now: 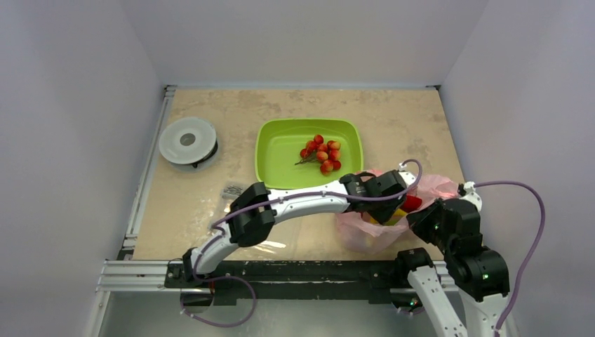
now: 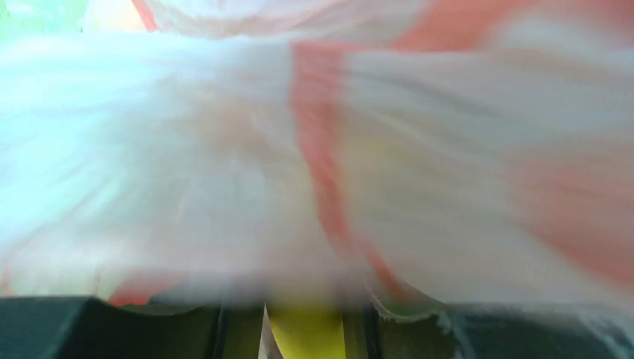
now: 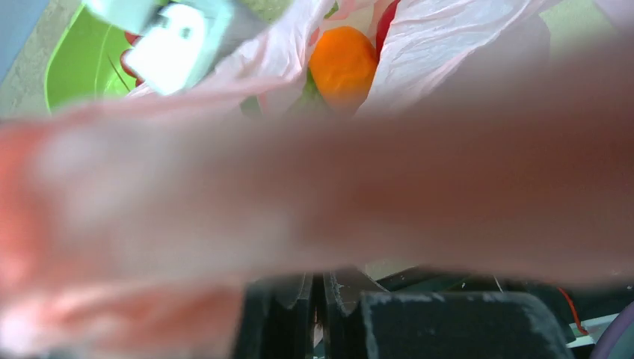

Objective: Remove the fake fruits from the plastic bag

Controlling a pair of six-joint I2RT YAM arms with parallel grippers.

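Bag: the thin, crinkly, translucent pink plastic bag (image 1: 365, 235) sits on the beige counter (image 1: 393, 119) near its right front edge, just in front of the lime-green plastic tray (image 1: 263, 161).

Left end effector (image 1: 393, 203): you have it at the bag's mouth. Its wrist view is blurred pink film, with a yellow piece (image 2: 306, 333) between the fingers. You cannot tell whether they are clamped on it.

Right end effector (image 3: 323, 292): fingers pressed together on the bag's film at its right edge.

Fruits: a glossy orange round fruit (image 3: 344, 63) is inside the bag, and a red one (image 1: 412, 203) shows at the opening.

Tray: holds a cluster of small red berries (image 1: 321, 153).

Far left: a white round spool (image 1: 188, 140).
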